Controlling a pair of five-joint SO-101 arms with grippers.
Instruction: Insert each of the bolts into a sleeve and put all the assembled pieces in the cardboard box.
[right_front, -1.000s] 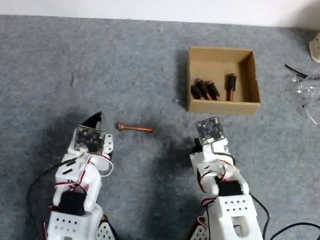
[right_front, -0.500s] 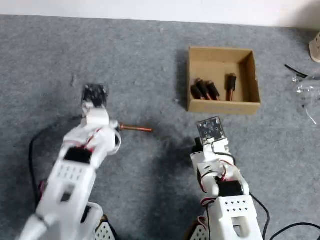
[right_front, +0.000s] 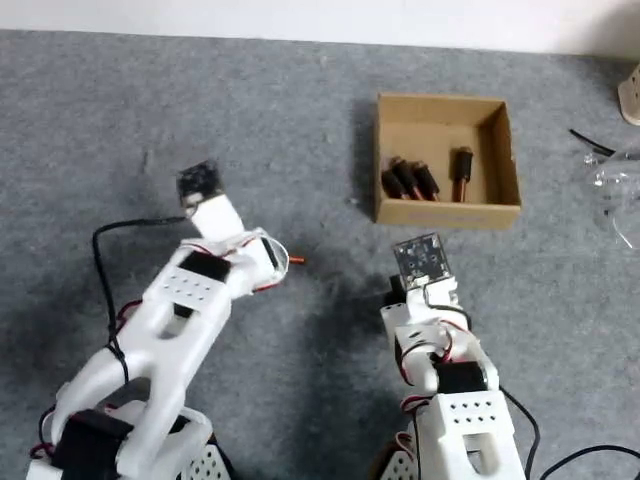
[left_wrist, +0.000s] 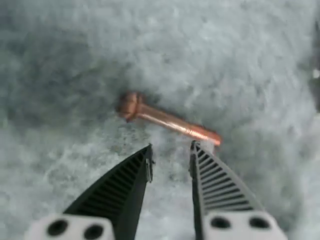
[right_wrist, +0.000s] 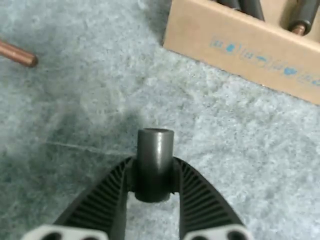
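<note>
Left hand (left_wrist: 171, 146) hangs with jaws parted, holding nothing, just short of the copper bolt (left_wrist: 167, 121) lying on the grey desk (left_wrist: 60, 60). Right hand (right_wrist: 152, 163) grips 1 dark sleeve (right_wrist: 155, 145). Nearby, the cardboard box (right_wrist: 240, 42) holds 4 pieces (right_front: 408, 180); its blue print (right_wrist: 260, 58) is unreadable.

Two arms over a grey surface (right_front: 300, 120)
The left arm (right_front: 190, 300) covers a copper bolt (right_front: 296, 261) except its tip; the right arm (right_front: 435, 330) sits near the cardboard box (right_front: 445, 213), which holds four assembled pieces (right_front: 408, 180).
</note>
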